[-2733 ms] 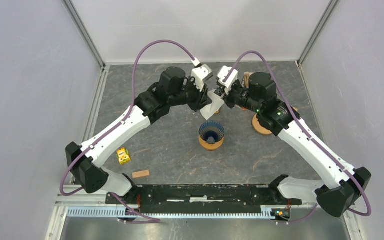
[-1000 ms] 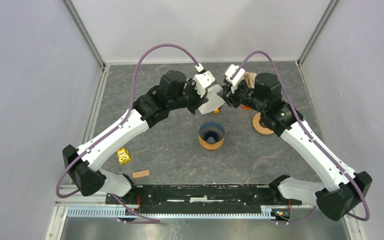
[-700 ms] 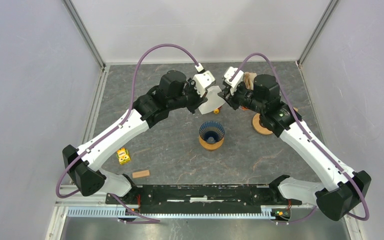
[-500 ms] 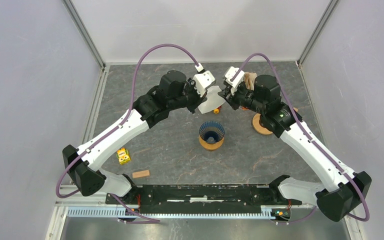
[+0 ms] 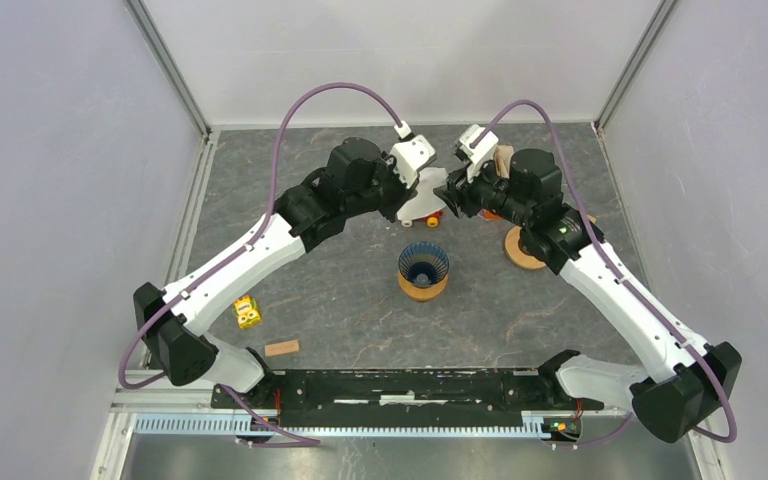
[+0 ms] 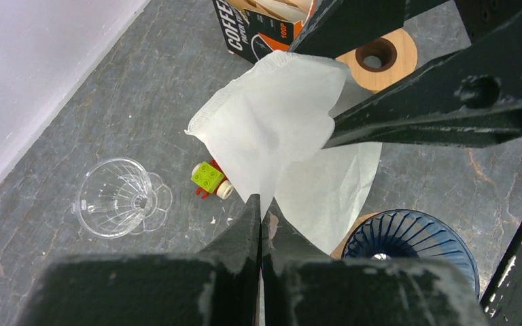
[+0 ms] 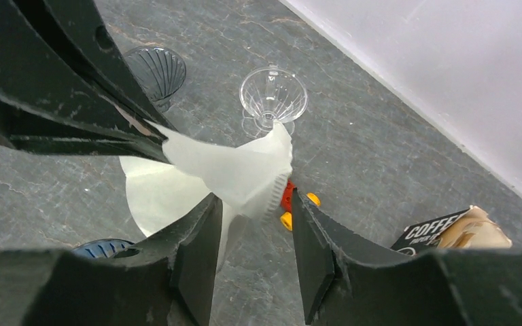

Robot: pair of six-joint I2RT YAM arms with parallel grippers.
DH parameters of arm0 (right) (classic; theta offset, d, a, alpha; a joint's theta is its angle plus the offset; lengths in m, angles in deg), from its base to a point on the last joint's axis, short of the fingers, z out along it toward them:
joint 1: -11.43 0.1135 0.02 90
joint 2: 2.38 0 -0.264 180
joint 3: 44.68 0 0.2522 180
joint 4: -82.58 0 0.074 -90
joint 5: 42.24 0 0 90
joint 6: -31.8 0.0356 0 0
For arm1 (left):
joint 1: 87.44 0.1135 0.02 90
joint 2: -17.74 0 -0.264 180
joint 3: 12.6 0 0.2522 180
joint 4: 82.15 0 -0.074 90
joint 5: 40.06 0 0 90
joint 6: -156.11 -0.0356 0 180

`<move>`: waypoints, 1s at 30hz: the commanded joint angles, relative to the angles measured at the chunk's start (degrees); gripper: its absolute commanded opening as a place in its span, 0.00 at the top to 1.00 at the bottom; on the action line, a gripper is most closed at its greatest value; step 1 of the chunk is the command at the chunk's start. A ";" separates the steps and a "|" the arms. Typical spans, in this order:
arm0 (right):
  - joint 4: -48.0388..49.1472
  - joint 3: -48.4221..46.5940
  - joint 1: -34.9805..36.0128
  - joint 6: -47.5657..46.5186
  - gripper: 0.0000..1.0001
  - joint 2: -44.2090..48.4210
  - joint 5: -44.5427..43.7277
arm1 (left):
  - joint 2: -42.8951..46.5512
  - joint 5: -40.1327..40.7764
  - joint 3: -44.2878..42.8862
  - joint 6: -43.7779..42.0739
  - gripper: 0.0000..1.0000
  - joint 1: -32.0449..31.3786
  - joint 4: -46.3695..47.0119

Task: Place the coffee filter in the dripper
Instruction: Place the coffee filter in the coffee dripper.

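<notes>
Grey, stone-patterned table [image 5: 340, 290], boxed in by pale walls [image 5: 60, 150], is carrying two white arms that are meeting high over the middle of its far edge. Compared with a second ago, the left arm [image 5: 260, 240] and right arm [image 5: 610, 280] are staying about as far apart, so from above about as much of the white coffee filter [image 6: 279, 129] is showing between them.

It is hanging in the air, its two paper layers now parting into a pocket. The blue dripper [image 5: 423, 264] is waiting on its wooden ring at the table's middle, on the near-edge side of the filter and not touching it.

The left gripper [image 6: 259, 204] is pinching the filter's lower point, jaws fully together. The right gripper [image 7: 256, 197] is standing partly apart, with the filter's crimped rim between its fingers but not clamped.

The paper looks to be getting spread for seating. Lowering it into the dripper is not yet done.
</notes>
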 commanded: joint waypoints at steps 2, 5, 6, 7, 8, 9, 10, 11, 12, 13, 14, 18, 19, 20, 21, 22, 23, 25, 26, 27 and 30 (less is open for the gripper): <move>3.49 -1.40 -0.51 5.73 0.52 -1.58 0.52 | -0.94 2.02 -3.09 3.42 0.98 -0.92 3.02; 4.04 -1.33 -0.98 7.59 0.58 -2.23 1.27 | -1.16 3.42 -2.99 3.97 0.98 -1.02 3.43; 4.02 -1.44 -1.18 7.77 0.61 -2.41 1.14 | -1.11 3.55 -2.88 4.07 0.98 -1.00 3.49; 3.96 -1.58 -1.55 7.77 0.64 -2.58 0.92 | -1.13 3.78 -2.91 4.10 0.98 -1.02 3.53; 3.80 -1.63 -1.74 9.35 0.68 -2.71 0.74 | -1.11 3.99 -2.68 4.13 0.98 -1.02 3.62; 3.70 -1.63 -1.99 9.80 0.72 -2.82 0.18 | -0.96 4.36 -2.52 4.22 0.98 -1.07 3.89; 3.69 -1.63 -2.22 10.32 0.77 -2.85 0.01 | -0.95 4.67 -2.41 4.28 0.98 -1.10 4.00; 3.65 -1.59 -2.38 10.76 0.80 -2.91 -0.17 | -1.09 5.03 -2.32 4.42 0.98 -1.10 4.09; 3.70 -1.48 -2.52 11.28 0.83 -3.04 -0.33 | -1.14 5.18 -2.30 4.57 0.98 -1.11 4.26; 3.69 -1.59 -2.73 11.88 0.86 -3.06 -0.40 | -1.15 5.17 -2.24 4.61 0.98 -1.16 4.36; 3.70 -1.55 -2.82 12.31 0.89 -3.11 -0.44 | -1.32 5.90 -2.26 4.52 0.98 -1.28 4.43; 3.62 -1.93 -2.88 13.74 0.96 -3.66 -0.20 | -2.20 11.36 -2.32 1.63 0.98 -3.03 4.71; 3.56 -2.08 -2.89 14.02 0.98 -3.89 -0.13 | -2.32 12.55 -2.45 1.02 0.98 -3.47 4.83; 3.61 -2.09 -2.92 14.35 0.99 -4.08 -0.19 | -2.57 13.91 -2.48 0.42 0.98 -3.94 4.80; 3.48 -2.20 -2.87 14.59 1.00 -4.15 -0.18 | -2.76 14.86 -2.63 0.17 0.98 -4.30 4.91; 3.61 -2.09 -2.92 14.91 1.00 -4.28 -0.17 | -2.82 15.84 -2.80 -0.02 0.98 -4.51 4.89; 3.60 -2.07 -2.86 15.08 1.00 -4.34 -0.19 | -3.04 16.61 -2.95 -0.04 0.98 -4.66 4.89; 3.60 -2.08 -2.83 15.46 1.00 -4.59 -0.47 | -3.37 18.06 -3.30 -0.12 0.98 -4.86 4.80; 3.61 -2.08 -2.85 15.71 1.00 -4.69 -0.56 | -3.52 18.67 -3.36 -0.17 0.98 -5.02 4.80; 3.61 -2.15 -2.86 15.92 1.00 -4.78 -0.83 | -3.69 19.40 -3.58 -0.28 0.98 -5.13 4.80; 3.37 -2.08 -2.86 16.16 1.00 -5.00 -2.07 | -3.88 21.41 -3.78 -0.95 0.98 -5.58 4.80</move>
